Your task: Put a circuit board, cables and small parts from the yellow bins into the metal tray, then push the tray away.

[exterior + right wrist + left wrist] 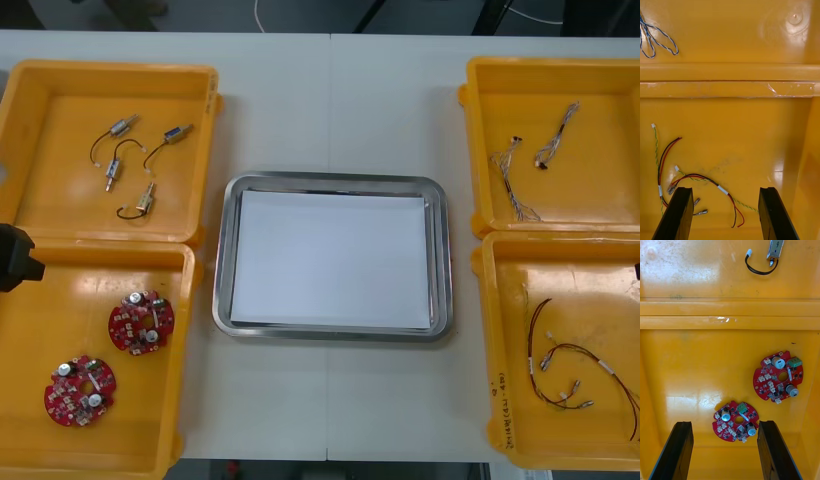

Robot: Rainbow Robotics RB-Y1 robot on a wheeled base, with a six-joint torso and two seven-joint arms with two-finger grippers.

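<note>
My left gripper [724, 427] hangs open over the near left yellow bin [60, 300]. One round red circuit board [735, 421] lies on the bin floor just beyond its fingertips, and a second board [778, 375] lies farther off. In the front view the two boards [141, 321] [79, 390] lie diagonally from each other. My right gripper [724, 189] is open above the near right yellow bin [600, 290]. Red, black and yellow cables [703, 180] lie below and beside its left finger. The metal tray [228, 260], white inside, stands between the bins with nothing in it.
The far left bin [60, 180] holds several small metal parts [146, 198] with black leads. The far right bin [600, 180] holds twisted blue and white cables [510, 180]. My left arm [15, 258] shows at the table's left edge.
</note>
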